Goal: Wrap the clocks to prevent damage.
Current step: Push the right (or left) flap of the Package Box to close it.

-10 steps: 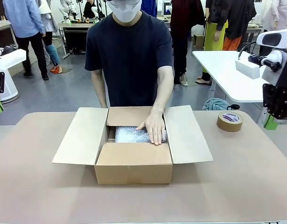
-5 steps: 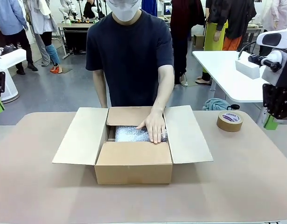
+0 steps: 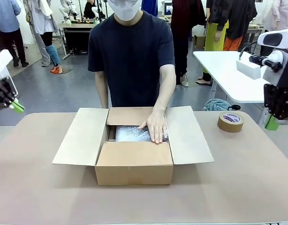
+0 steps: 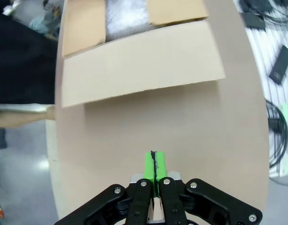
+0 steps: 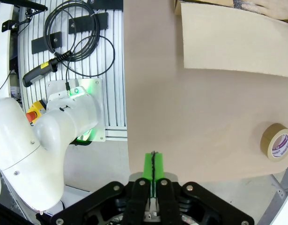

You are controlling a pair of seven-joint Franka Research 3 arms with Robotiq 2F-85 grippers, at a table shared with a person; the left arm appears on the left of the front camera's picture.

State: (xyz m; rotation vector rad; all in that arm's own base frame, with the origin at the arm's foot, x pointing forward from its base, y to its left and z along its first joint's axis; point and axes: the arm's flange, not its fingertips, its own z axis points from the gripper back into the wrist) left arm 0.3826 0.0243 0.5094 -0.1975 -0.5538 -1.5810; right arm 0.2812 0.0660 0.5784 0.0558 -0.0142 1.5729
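Front view: wrapped bundle [image 3: 133,134] far from left end effector [image 3: 17,107] (closed).

No legible text. The tape roll [image 3: 230,121], near the far right edge of the tabletop [image 3: 247,187], carries a printed label too small to read.

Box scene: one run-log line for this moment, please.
left gripper: shut | right gripper: shut | person's hand: on bubble wrap in box | tape roll: on table

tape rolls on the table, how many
1: a brown tape roll lies flat on the table, right of the open cardboard box and apart from it. Others could be hidden inside the box.
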